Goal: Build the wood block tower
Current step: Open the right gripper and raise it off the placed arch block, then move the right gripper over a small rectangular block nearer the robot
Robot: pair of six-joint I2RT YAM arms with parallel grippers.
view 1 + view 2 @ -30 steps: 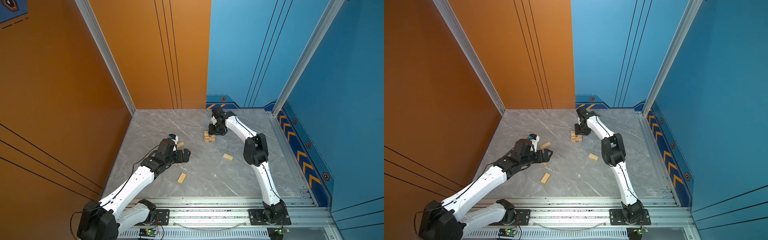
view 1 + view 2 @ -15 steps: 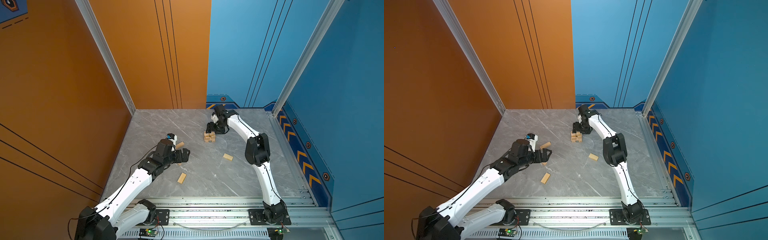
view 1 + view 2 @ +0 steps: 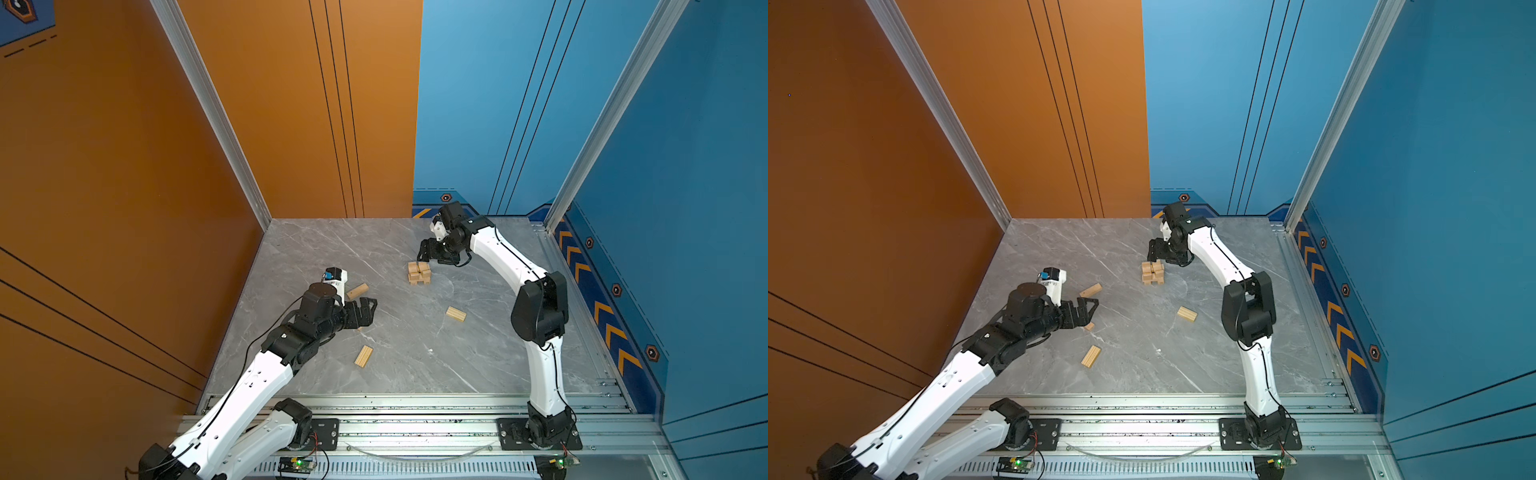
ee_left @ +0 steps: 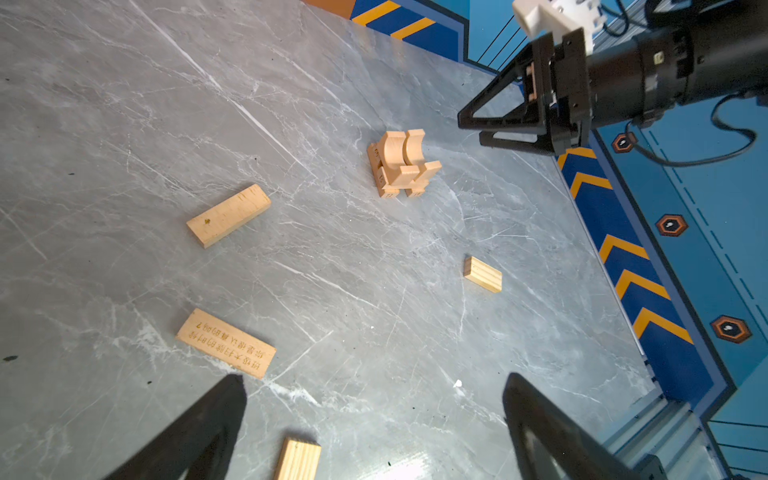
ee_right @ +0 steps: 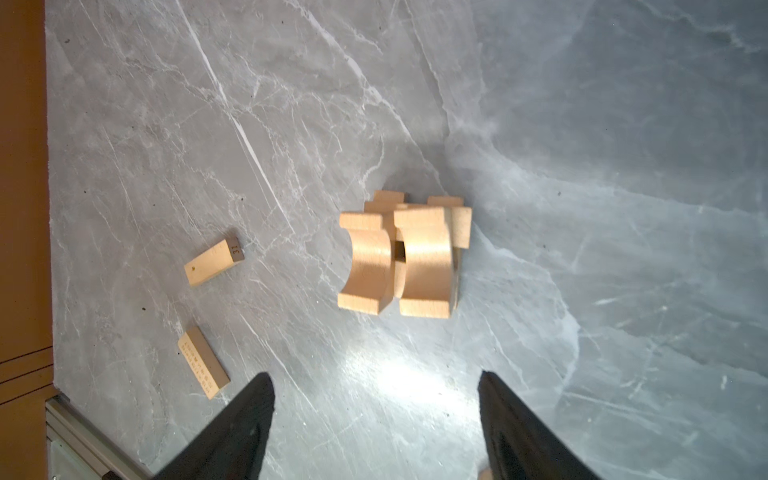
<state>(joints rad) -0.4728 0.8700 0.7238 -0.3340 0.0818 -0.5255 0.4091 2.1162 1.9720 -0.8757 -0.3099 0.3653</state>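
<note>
The tower (image 3: 419, 273) (image 3: 1152, 272) is a short stack of pale wood blocks at the back middle of the floor. Two half-ring arches lie side by side on its top (image 4: 401, 164) (image 5: 403, 253). My right gripper (image 3: 428, 253) (image 3: 1156, 249) (image 5: 374, 378) (image 4: 471, 129) hovers open and empty just behind the tower, clear of it. My left gripper (image 3: 370, 313) (image 3: 1094, 311) (image 4: 374, 380) stands wide open, empty, well above the floor at the left. An engraved bar (image 4: 226, 343) (image 5: 203, 368) lies by one of its fingertips. A grooved slab (image 3: 363, 356) (image 3: 1091, 356) (image 4: 297, 459) lies just nearer the front.
A plain bar (image 3: 357, 291) (image 3: 1091, 290) (image 4: 228, 216) (image 5: 214, 262) lies behind the left gripper. A second grooved slab (image 3: 456, 313) (image 3: 1186, 314) (image 4: 483, 274) lies right of the middle. Orange and blue walls enclose the floor, and a metal rail (image 3: 415, 409) runs along the front.
My right gripper has opened and drawn slightly back from the tower, leaving the blocks standing. The left gripper has stayed open and nearly in place.
</note>
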